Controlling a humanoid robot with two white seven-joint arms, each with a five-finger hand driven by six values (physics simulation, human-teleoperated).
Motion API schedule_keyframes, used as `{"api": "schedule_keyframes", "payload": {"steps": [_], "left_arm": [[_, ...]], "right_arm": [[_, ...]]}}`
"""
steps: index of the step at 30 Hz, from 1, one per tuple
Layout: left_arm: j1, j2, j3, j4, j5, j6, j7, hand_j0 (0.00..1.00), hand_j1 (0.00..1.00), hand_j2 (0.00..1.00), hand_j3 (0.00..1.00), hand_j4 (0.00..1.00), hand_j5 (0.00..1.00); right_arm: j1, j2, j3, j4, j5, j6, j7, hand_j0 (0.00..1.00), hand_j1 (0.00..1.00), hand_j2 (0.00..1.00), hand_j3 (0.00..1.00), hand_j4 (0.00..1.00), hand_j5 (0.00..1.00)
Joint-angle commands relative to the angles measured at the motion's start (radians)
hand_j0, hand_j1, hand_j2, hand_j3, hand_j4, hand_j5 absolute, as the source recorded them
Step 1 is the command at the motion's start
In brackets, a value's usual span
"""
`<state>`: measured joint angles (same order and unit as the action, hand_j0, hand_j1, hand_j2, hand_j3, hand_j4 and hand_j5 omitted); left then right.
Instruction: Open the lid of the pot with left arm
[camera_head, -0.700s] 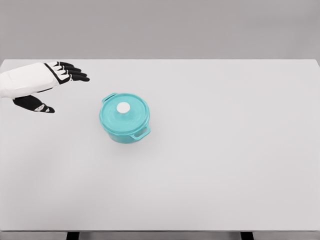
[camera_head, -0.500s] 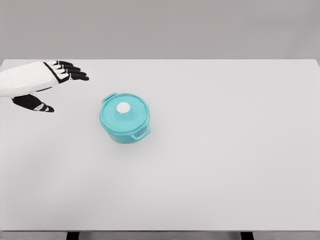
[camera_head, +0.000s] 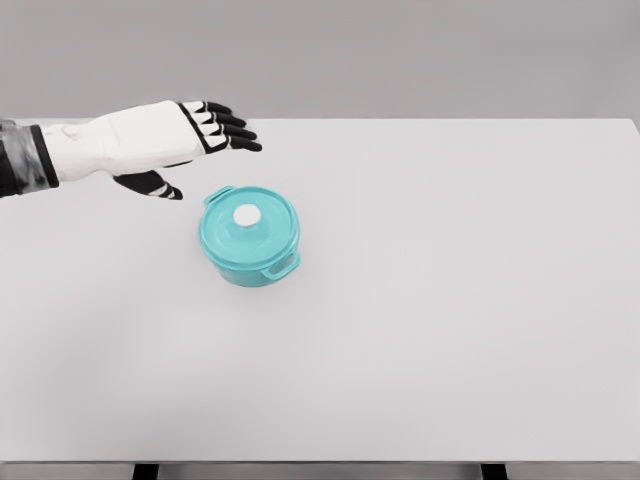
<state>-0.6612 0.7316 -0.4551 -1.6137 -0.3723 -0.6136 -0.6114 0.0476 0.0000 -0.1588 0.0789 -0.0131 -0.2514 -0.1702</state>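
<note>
A small teal pot (camera_head: 250, 243) with two side handles stands on the white table (camera_head: 450, 300), left of the middle. Its teal lid (camera_head: 250, 222) sits on it, with a round white knob (camera_head: 246, 214) on top. My left hand (camera_head: 200, 150) reaches in from the left and hovers above and behind the pot's left side. The black fingers (camera_head: 228, 128) are spread, the thumb (camera_head: 155, 186) hangs below, and nothing is held. It does not touch the lid.
The table's far edge runs just behind the hand, against a plain grey wall. Dark table legs (camera_head: 145, 470) show below the front edge.
The left hand has moved right by a good hand's width, from the table's left edge to just behind the pot. The pot and lid have not moved.
</note>
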Motion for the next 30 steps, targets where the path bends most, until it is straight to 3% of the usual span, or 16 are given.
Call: {"api": "schedule_keyframes", "payload": {"steps": [1, 8, 10, 19, 24, 30], "left_arm": [[0.000, -0.008, -0.037, -0.003, -0.069, 0.003, 0.001, 1.00, 1.00, 1.00, 1.00, 1.00, 1.00], [-0.012, -0.024, -0.109, 0.001, -0.106, 0.003, 0.001, 1.00, 1.00, 1.00, 1.00, 1.00, 1.00], [-0.018, -0.063, -0.129, 0.001, -0.120, 0.003, 0.001, 1.00, 1.00, 1.00, 1.00, 1.00, 1.00], [-0.015, -0.072, -0.140, 0.006, -0.180, 0.003, 0.001, 1.00, 1.00, 1.00, 1.00, 1.00, 1.00], [-0.014, -0.101, -0.142, 0.052, -0.229, 0.003, 0.001, 1.00, 1.00, 1.00, 1.00, 1.00, 1.00], [-0.049, -0.110, -0.132, 0.075, -0.232, 0.003, 0.001, 1.00, 1.00, 1.00, 1.00, 1.00, 1.00]], "right_arm": [[0.000, 0.000, -0.001, -0.001, -0.001, 0.000, 0.000, 1.00, 1.00, 1.00, 1.00, 1.00, 1.00], [0.000, 0.000, -0.001, 0.001, -0.001, 0.000, 0.001, 1.00, 1.00, 1.00, 1.00, 1.00, 1.00], [0.000, 0.000, 0.001, -0.001, -0.001, 0.000, 0.001, 1.00, 1.00, 1.00, 1.00, 1.00, 1.00], [0.000, 0.000, -0.001, 0.001, -0.001, 0.000, 0.001, 1.00, 1.00, 1.00, 1.00, 1.00, 1.00], [0.000, 0.000, -0.001, -0.001, -0.001, 0.000, 0.001, 1.00, 1.00, 1.00, 1.00, 1.00, 1.00], [0.000, 0.000, -0.001, -0.001, -0.001, 0.000, 0.001, 1.00, 1.00, 1.00, 1.00, 1.00, 1.00]]}}
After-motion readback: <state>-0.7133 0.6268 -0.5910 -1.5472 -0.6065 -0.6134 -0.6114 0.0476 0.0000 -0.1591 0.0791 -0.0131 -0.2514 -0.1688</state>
